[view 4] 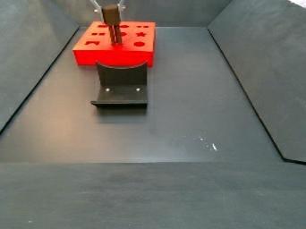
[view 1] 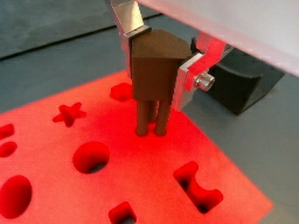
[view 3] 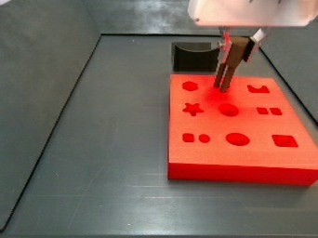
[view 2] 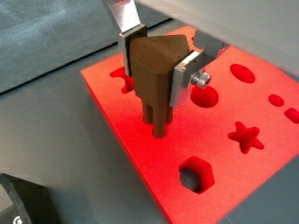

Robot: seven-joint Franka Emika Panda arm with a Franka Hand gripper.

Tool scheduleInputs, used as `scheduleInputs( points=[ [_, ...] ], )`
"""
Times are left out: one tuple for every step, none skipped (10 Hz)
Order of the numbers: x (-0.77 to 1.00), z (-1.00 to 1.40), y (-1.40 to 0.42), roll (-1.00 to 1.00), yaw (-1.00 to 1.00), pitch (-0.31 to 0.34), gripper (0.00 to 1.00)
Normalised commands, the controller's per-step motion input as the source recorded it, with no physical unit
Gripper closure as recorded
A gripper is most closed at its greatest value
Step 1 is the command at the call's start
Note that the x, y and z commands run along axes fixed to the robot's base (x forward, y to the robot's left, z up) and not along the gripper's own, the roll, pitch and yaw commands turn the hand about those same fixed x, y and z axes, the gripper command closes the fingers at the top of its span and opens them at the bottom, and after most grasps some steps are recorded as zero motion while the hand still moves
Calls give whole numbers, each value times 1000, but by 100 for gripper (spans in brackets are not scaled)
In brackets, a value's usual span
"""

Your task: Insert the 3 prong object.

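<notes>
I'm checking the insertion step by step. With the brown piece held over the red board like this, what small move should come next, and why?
Probably a slow, straight push down. The claw is shut on the 3 prong object, holding it upright, and its prongs already touch the red board near the middle of one edge. Whether they sit in a hole or on the surface I cannot tell, so press gently and nudge sideways if it resists.

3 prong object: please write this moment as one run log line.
gripper: shut on 3 prong object | object: upright, prongs at red board | inserted: cannot tell

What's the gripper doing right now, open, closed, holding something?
Gripper: closed on the slim brown three-prong piece, held upright over the red board.
</notes>
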Motion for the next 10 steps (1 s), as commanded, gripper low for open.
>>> scheduleInputs(
  points=[
    [246, -269, -31, 101, 0, -61, 100],
    [211, -271, 0, 99, -9, -63, 100],
    [31, -394, 0, 86, -6, -163, 100],
    [-31, -443, 0, 90, 0, -166, 100],
    [-37, -574, 0, 137, -9, -101, 100],
    [0, -700, -29, 134, -94, 0, 100],
    [0, -769, -31, 131, -91, -34, 100],
    [-31, -763, -40, 121, -66, -20, 100],
    [0, -237, -49, 100, -20, 0, 100],
    [0, 0, 0, 0, 0, 0, 100]
  ],
)
